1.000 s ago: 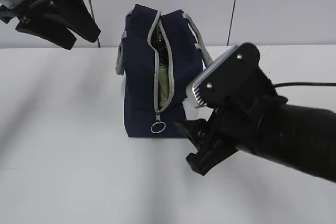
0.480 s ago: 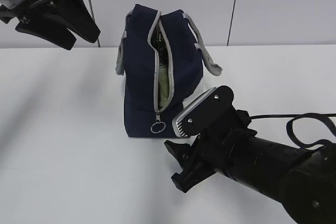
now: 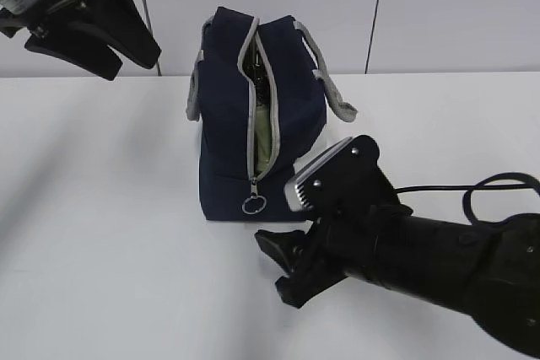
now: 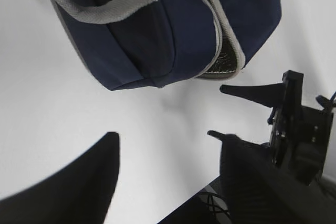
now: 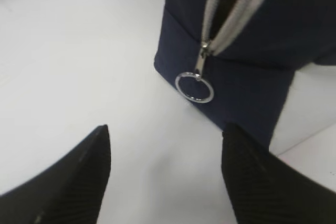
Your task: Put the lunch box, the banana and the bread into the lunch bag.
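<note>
Navy fabric, lunch bag [image 3: 253, 124]: we see it standing upright at centre frame in the exterior view, zipper open down its near end, so the mouth stays accessible.
Contents: a pale green surface [image 3: 263, 137] shows through the gap; we judge it to be the lunch box lid. Banana and bread are not visible; we cannot tell whether they are inside.
Ring pull [image 5: 194, 87]: hangs at the zipper's lower end, upper centre of the right wrist view.
Right gripper [image 5: 165, 174]: jaws apart, empty, low over the table, pointing at the ring pull; we judge it is lined up to work the zipper.
Left gripper [image 3: 89, 27]: upper left of the exterior view, raised, jaws apart, holding nothing, clear of the bag.
</note>
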`<state>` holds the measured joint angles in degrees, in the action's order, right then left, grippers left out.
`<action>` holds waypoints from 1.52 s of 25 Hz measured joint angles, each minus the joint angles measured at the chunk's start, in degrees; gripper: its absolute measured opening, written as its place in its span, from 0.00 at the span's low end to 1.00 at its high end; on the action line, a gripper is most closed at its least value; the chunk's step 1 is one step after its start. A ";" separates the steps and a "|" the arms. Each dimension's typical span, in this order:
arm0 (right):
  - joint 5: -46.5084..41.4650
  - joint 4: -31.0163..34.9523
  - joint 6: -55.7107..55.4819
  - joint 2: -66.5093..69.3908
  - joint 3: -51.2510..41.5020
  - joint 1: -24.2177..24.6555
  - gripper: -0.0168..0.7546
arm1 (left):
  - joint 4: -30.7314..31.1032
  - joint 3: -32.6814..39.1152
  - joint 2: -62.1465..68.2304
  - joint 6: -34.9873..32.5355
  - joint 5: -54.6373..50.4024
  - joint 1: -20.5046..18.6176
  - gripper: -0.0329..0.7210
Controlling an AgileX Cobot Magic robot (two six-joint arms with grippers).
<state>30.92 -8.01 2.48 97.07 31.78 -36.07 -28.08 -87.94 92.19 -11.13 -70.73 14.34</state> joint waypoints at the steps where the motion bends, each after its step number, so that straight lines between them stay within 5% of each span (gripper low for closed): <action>1: 0.41 -3.94 -3.20 0.00 0.00 2.29 0.66 | 0.00 0.00 0.00 0.00 0.00 0.00 0.61; 8: 10.74 -36.70 -28.46 3.30 1.63 18.98 0.66 | 0.00 0.00 0.00 0.00 0.00 0.00 0.61; 14: 15.93 -49.26 -32.25 11.45 7.67 20.82 0.66 | 0.00 0.00 0.00 0.00 0.00 0.00 0.61; 38: 21.21 -44.96 -25.29 23.88 17.26 16.54 0.66 | 0.93 0.00 0.00 0.00 -0.02 0.00 0.61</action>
<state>52.14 -52.98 -22.80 120.95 49.03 -19.53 -27.15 -87.94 92.19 -11.13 -70.75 14.34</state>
